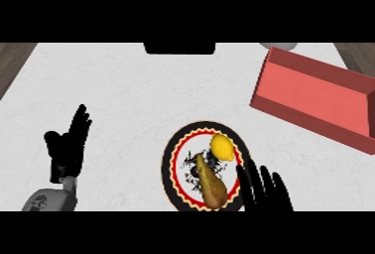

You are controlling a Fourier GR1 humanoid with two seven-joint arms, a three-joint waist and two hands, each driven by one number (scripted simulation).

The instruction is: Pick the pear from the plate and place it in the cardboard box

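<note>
pear (209, 186): is laid on its side on the plate (170, 158), fat end toward the near rim, thin end pointed at the lemon (222, 147) just beside it. not lifted yet, so the pick is yet to be done

right hand (264, 191): fingers are held straight and a bit spread, nothing is gripped. it's parked at the plate's right rim near the pear, probably so the fruit can be taken from the side

left hand (67, 146): kept open, fingers up, well left of the plate. looks like it's just rested out of the way

box (315, 99): reddish, low-walled, set at an angle at the upper right, well apart from the plate. the top is left open so the pear can be dropped in

watch out: the lemon could get bumped if the thin end is grabbed
</note>
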